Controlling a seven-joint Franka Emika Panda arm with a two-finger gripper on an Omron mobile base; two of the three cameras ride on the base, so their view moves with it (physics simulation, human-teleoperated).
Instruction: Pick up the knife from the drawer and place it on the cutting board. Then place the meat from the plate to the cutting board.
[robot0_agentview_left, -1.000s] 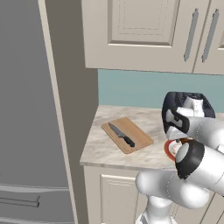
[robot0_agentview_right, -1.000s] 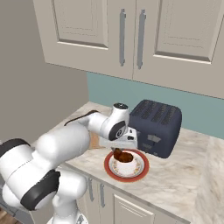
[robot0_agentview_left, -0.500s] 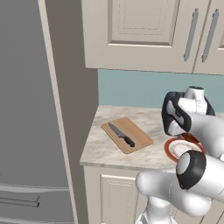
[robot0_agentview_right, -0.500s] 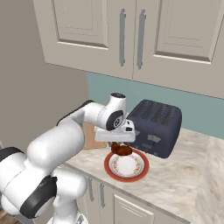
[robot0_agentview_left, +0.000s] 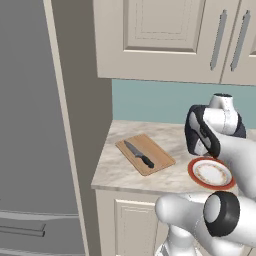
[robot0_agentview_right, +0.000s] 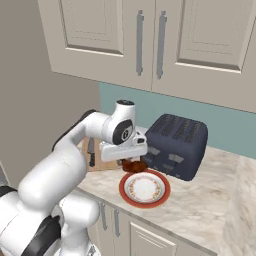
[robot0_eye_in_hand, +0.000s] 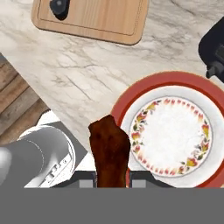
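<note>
Lifted clear of the plate (robot0_agentview_right: 144, 188) over the last second, the meat (robot0_eye_in_hand: 109, 151) now hangs in your jaws above the plate's near rim, the arm having risen and swung up from its lower reach over the dish.

Your white arm arches across the marble bench (robot0_agentview_left: 130, 170), with the dark toaster (robot0_agentview_right: 177, 145) standing just behind the plate on the right. To the left of the plate, apart from it on the same bench, lies the cutting board (robot0_agentview_left: 146, 153), and the knife (robot0_agentview_left: 139, 154) already rests on it, blade toward the wall and black handle toward the bench's front edge. The plate's pale centre is bare.

Your gripper (robot0_agentview_right: 131, 162) is clenched on the reddish-brown piece, which the hand view shows rising from between the tips; in the right base view it dangles just under the hand.

The step in hand, by the look of it, is carrying the meat over to the board. Keep the jaws clamped and hold this height while you cross the strip of bare bench between plate and board. Aim for the open wood beside the knife, not over it, since the knife takes up the board's left side. Lower until the meat touches the wood before you let go; a release from height could let the piece roll off the thin board.
</note>
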